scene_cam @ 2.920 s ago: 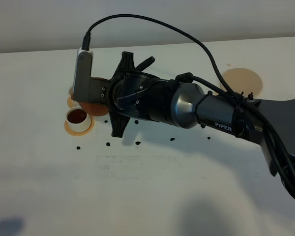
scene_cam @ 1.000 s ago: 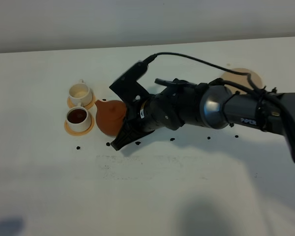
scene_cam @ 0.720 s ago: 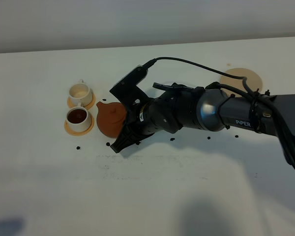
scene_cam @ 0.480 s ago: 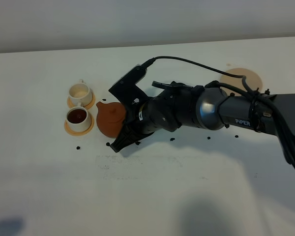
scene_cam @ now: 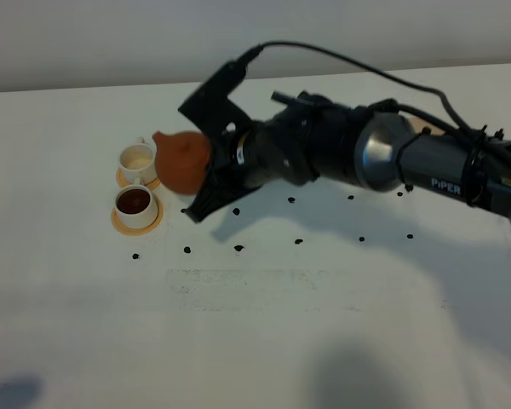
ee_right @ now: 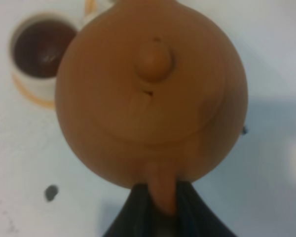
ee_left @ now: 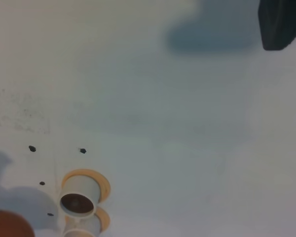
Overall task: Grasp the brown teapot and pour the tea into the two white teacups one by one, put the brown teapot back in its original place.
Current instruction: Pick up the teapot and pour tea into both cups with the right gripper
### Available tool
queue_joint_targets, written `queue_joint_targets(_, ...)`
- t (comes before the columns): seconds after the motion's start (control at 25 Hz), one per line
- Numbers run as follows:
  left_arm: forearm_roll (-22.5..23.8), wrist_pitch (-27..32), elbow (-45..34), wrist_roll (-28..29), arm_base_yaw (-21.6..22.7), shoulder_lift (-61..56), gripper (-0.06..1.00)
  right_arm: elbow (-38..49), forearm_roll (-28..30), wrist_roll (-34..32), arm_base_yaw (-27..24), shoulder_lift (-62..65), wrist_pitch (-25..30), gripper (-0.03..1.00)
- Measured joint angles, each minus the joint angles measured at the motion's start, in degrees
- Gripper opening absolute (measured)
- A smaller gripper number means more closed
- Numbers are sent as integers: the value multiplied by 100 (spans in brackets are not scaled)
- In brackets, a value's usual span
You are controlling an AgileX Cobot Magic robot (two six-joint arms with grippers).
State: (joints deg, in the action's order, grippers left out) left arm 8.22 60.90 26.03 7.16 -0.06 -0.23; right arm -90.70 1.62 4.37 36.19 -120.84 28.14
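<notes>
My right gripper (scene_cam: 211,164) is shut on the loop handle of the brown teapot (scene_cam: 183,158), which hangs above the table just right of the back white teacup (scene_cam: 138,158). The spout points left toward that cup, whose inside looks pale. In front of it, the other teacup (scene_cam: 135,202) holds dark tea on its orange-tan saucer (scene_cam: 117,220). In the right wrist view the teapot (ee_right: 150,89) sits level, its handle pinched at the gripper (ee_right: 160,207), with the filled cup (ee_right: 38,49) beyond. The left wrist view shows the filled cup (ee_left: 78,202) and the teapot's edge (ee_left: 7,224).
Several small black specks (scene_cam: 238,248) dot the white table in front of the right arm (scene_cam: 392,158), which stretches in from the right. A dark shape (ee_left: 281,22) sits at a corner of the left wrist view. The pale coaster is partly hidden behind the arm.
The right gripper has lifted the teapot from beside the filled front cup and carried it back and left, level with the back cup. Both cups have stayed in place.
</notes>
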Motion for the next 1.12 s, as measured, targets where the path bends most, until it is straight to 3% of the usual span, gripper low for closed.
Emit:
queue_joint_targets(0.24,0,0,0,0,0,0,32,-512,361,102,-126,0,78,9)
queue_joint_targets(0.64,0,0,0,0,0,0,32,-1478,404,356,-126,-451,338,9)
queue_joint_targets(1.12,0,0,0,0,0,0,32,-1782,989,608,-120,-992,639,9)
